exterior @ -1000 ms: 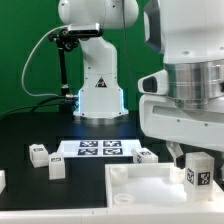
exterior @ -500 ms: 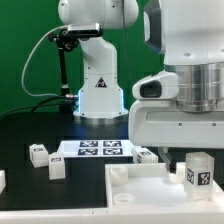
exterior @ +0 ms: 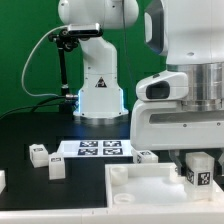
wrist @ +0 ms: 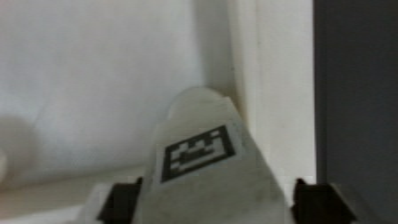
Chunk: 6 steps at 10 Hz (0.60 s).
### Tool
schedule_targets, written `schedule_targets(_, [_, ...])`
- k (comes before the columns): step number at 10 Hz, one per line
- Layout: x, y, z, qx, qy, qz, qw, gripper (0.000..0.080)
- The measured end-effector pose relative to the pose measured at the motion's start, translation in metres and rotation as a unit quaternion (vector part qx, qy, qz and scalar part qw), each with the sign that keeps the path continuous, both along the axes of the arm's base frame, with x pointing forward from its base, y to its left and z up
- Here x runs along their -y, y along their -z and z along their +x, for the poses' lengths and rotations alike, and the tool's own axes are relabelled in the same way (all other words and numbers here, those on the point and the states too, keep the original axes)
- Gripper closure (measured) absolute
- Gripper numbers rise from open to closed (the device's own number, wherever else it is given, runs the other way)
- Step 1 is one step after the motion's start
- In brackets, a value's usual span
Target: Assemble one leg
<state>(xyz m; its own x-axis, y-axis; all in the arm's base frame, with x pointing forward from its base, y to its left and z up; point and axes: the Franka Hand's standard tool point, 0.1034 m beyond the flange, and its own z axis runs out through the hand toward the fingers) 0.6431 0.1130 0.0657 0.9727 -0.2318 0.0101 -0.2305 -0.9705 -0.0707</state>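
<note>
My gripper (exterior: 199, 160) hangs at the exterior view's right, over the large white tray-like panel (exterior: 140, 185). It is closing on a white leg (exterior: 198, 170) with a black-and-white tag, upright just above or on the panel's right part. In the wrist view the leg (wrist: 210, 150) fills the middle, between my two dark fingertips (wrist: 125, 200), with the panel's raised rim (wrist: 267, 70) beyond it. Other legs stand on the black table: two at the left (exterior: 38, 153) (exterior: 57, 166) and one by the marker board (exterior: 146, 156).
The marker board (exterior: 98, 149) lies on the table in the middle. The arm's white base (exterior: 98, 90) stands behind it, before a green backdrop. A white part shows at the left edge (exterior: 2, 180).
The gripper with the leg has stayed in about the same place; the arm's body covers more of the right side. The other parts have not moved.
</note>
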Motion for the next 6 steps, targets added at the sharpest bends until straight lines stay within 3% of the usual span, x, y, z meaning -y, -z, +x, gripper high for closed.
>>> schedule_targets(1, [0.0000,0.0000,0.0000,-0.003,0.042,0.001,0.999,0.0516])
schedule_targets(4, [0.0004,0.0002,0.0005,-0.011,0.231,0.001,0.973,0.0516])
schedule_targets(5, [0.0010,0.0005,0.0001,-0.017,0.317,0.003,0.948,0.0516])
schedule_targets(6, [0.0027,0.0011,0.0015,-0.024,0.420,0.017,0.907,0.0516])
